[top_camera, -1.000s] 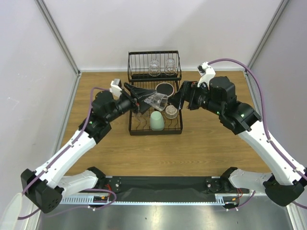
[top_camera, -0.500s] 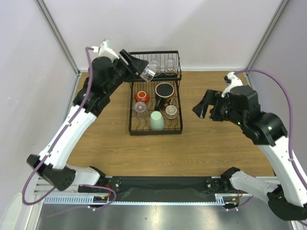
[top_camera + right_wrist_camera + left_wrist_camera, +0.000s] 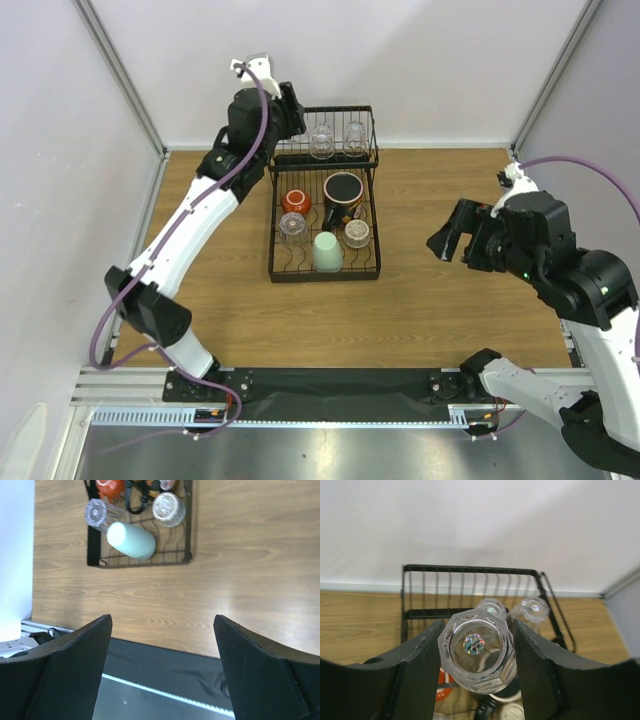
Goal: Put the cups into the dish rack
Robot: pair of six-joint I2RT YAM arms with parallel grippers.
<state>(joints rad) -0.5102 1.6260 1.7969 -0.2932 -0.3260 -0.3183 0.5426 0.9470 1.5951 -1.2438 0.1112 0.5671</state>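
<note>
A black wire rack (image 3: pixel 322 279) sits on the surface. Its far basket (image 3: pixel 345 109) holds two clear glasses (image 3: pixel 321 142). The tray carries a red mug (image 3: pixel 295 201), a black-rimmed mug (image 3: pixel 343 188), two tumblers (image 3: pixel 292 230) and a mint cup (image 3: pixel 327 252), bottom up. The left hand (image 3: pixel 480 652) grips another glass (image 3: pixel 475 672) by the basket.

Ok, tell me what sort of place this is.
Probably a robot test cell, not a kitchen: plain panel walls around a wooden table, left arm and right arm bolted at its edge, one dish rack on it.
</note>
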